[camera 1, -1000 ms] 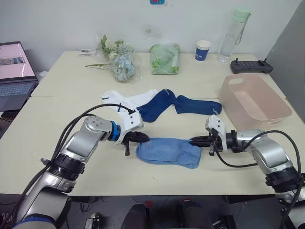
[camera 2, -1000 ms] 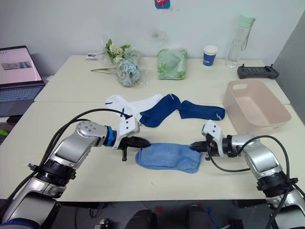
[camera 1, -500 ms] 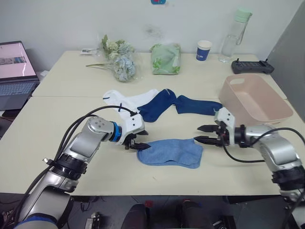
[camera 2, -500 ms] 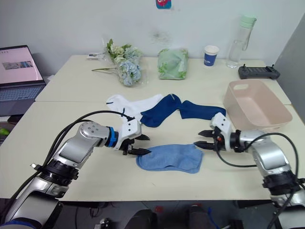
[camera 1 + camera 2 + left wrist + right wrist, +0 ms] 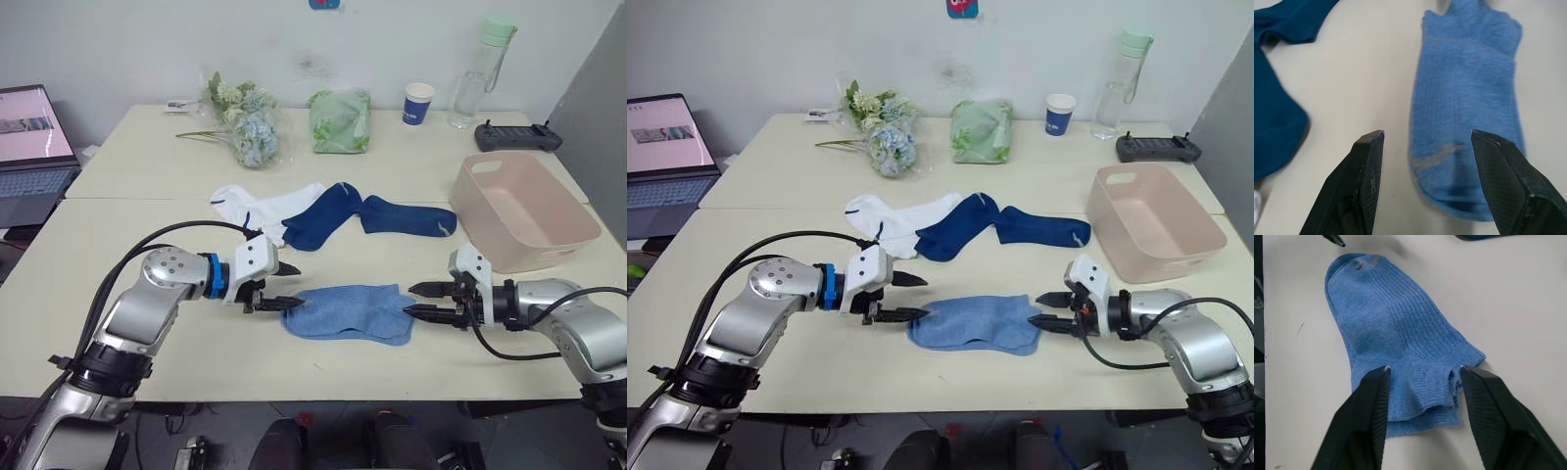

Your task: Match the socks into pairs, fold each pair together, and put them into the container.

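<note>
Both end effectors, left (image 5: 286, 286) and right (image 5: 419, 301), spread, flank light blue socks (image 5: 351, 312); navy socks (image 5: 372, 213) beyond.

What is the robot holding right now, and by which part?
Nothing. Both the left gripper and the right gripper are open, one at each end of the blue socks, which lie flat on the table.

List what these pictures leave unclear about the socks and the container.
- Light blue socks: whether one or two lie stacked; the right wrist view hints at layered cuffs, not settled.
- White socks: a navy sock overlaps their end; the count is unclear.
- Container: its near wall hides part of the floor in the eye views.
- Left end effector and right end effector: both open, flanking the blue socks.
</note>
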Controlling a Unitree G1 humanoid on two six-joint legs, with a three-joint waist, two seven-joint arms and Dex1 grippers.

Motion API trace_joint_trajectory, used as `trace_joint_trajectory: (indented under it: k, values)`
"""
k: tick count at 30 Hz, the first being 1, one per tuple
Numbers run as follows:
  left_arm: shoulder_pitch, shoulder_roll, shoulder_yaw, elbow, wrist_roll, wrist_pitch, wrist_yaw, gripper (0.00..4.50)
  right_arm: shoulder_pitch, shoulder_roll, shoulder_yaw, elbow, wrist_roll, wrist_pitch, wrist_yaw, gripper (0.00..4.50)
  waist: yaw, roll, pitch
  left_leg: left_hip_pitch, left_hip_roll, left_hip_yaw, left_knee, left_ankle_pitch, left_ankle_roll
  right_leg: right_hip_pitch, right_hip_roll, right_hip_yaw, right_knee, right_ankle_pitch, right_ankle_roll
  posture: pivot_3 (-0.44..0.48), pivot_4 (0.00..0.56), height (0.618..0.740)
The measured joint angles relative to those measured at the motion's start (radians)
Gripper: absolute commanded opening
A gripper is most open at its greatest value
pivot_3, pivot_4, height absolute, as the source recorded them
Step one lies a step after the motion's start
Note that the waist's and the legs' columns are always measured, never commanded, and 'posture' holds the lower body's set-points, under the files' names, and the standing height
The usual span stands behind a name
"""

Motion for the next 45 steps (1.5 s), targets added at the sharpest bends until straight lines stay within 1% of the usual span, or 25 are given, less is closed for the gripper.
trace_joint_trajectory:
  k: [3, 4, 10, 11, 12, 13, 19, 30, 35, 39, 40, 41, 44, 45]
  values:
    - [0.028, 0.015, -0.003, -0.04, 0.003, -0.011, -0.007, 2.95, 0.001, 0.001, 0.015, 0.001, -0.003, -0.002, 0.0, 0.47, 0.0, 0.0, 0.0, 0.0, 0.0, 0.0, 0.0, 0.0, 0.0, 0.0, 0.0, 0.0, 0.0, 0.0, 0.0, 0.0, 0.15, 0.74]
    - [0.037, 0.02, -0.009, -0.048, 0.009, -0.024, -0.008, 2.95, 0.002, 0.001, 0.02, 0.002, -0.004, -0.003, 0.001, 0.01, 0.0, 0.0, 0.0, 0.0, 0.0, 0.0, 0.0, 0.0, 0.0, 0.0, 0.0, 0.0, 0.0, 0.0, 0.0, 0.0, 0.15, 0.74]
    - [0.066, 0.01, -0.06, -0.036, 0.079, -0.121, 0.0, 2.95, 0.004, 0.0, 0.027, 0.023, -0.039, -0.03, 0.002, 0.01, 0.002, 0.0, 0.0, 0.0, 0.0, 0.0, 0.0, 0.0, 0.0, 0.0, 0.0, 0.0, 0.0, 0.0, 0.0, 0.0, 0.15, 0.74]
    - [0.066, 0.003, -0.073, -0.02, 0.094, -0.141, 0.004, 2.56, 0.004, 0.0, 0.028, 0.025, -0.04, -0.033, 0.003, 0.0, 0.002, 0.0, 0.0, 0.0, 0.0, 0.0, 0.0, 0.0, 0.0, 0.0, 0.0, 0.0, 0.0, 0.0, 0.0, 0.0, 0.15, 0.74]
    - [0.066, -0.002, -0.083, -0.003, 0.109, -0.158, 0.01, 2.36, 0.004, 0.0, 0.028, 0.025, -0.041, -0.034, 0.004, 0.0, 0.002, 0.0, 0.0, 0.0, 0.0, 0.0, 0.0, 0.0, 0.0, 0.0, 0.001, 0.0, 0.0, 0.0, 0.0, 0.0, 0.15, 0.74]
    - [0.066, -0.005, -0.093, 0.014, 0.123, -0.174, 0.017, 2.03, 0.005, 0.0, 0.028, 0.025, -0.041, -0.035, 0.004, 0.0, 0.001, 0.0, 0.0, 0.0, 0.0, 0.0, 0.0, 0.0, 0.0, 0.0, 0.001, 0.0, 0.0, 0.0, 0.0, 0.0, 0.15, 0.74]
    - [0.065, -0.008, -0.095, 0.07, 0.15, -0.224, 0.016, 0.02, 0.017, -0.002, 0.028, 0.024, -0.039, -0.036, 0.007, 0.0, 0.001, 0.0, 0.0, 0.0, 0.0, 0.0, 0.0, 0.0, 0.0, 0.0, 0.001, 0.0, 0.0, 0.0, 0.0, 0.0, 0.15, 0.74]
    - [0.063, -0.004, -0.088, 0.067, 0.12, -0.193, -0.005, 0.02, 0.025, -0.016, 0.022, 0.016, -0.021, -0.021, 0.011, 0.0, 0.001, 0.0, 0.0, 0.0, 0.0, 0.0, 0.0, 0.0, 0.0, 0.0, 0.001, 0.0, 0.0, 0.0, 0.0, 0.0, 0.15, 0.74]
    - [0.055, 0.033, -0.082, 0.037, 0.106, -0.149, -0.025, 0.02, 0.025, -0.02, 0.001, 0.001, 0.015, 0.01, 0.013, 0.0, 0.001, 0.0, 0.0, 0.0, 0.0, 0.0, 0.0, 0.0, 0.0, 0.0, 0.001, 0.0, 0.0, 0.0, 0.0, 0.0, 0.15, 0.74]
    - [0.05, 0.033, -0.073, 0.033, 0.107, -0.147, -0.023, 0.02, 0.008, -0.016, -0.002, 0.009, 0.005, 0.004, -0.016, 0.0, 0.001, 0.0, 0.0, 0.0, 0.0, 0.0, 0.0, 0.0, 0.0, 0.0, 0.001, 0.0, 0.0, 0.0, 0.0, 0.0, 0.15, 0.74]
    - [0.05, 0.032, -0.073, 0.033, 0.107, -0.15, -0.023, 0.0, 0.005, -0.016, -0.002, 0.015, -0.001, -0.001, -0.016, 0.38, 0.001, 0.0, 0.0, 0.0, 0.0, 0.0, 0.0, 0.0, 0.0, 0.0, 0.001, -0.001, 0.0, 0.0, 0.0, 0.0, 0.15, 0.74]
    - [0.05, 0.032, -0.073, 0.033, 0.108, -0.152, -0.023, 0.0, 0.004, -0.016, -0.002, 0.019, -0.004, -0.004, -0.015, 0.59, 0.001, 0.0, 0.0, 0.0, 0.0, 0.0, 0.0, 0.0, 0.0, 0.0, 0.001, 0.0, 0.0, 0.0, 0.0, 0.0, 0.15, 0.74]
    - [0.05, 0.03, -0.073, 0.033, 0.108, -0.154, -0.022, 0.0, 0.001, -0.016, 0.003, 0.032, -0.029, -0.013, -0.018, 1.58, 0.001, 0.0, 0.0, 0.0, 0.0, 0.0, 0.0, 0.0, 0.0, 0.0, 0.001, 0.0, 0.0, 0.0, 0.0, 0.0, 0.15, 0.74]
    - [0.05, 0.029, -0.073, 0.033, 0.108, -0.154, -0.022, 0.0, -0.002, -0.016, 0.005, 0.032, -0.03, -0.013, -0.018, 1.58, 0.001, 0.0, 0.0, 0.0, 0.0, 0.0, 0.0, 0.0, 0.0, 0.0, 0.001, 0.0, 0.0, 0.0, 0.0, 0.0, 0.15, 0.74]
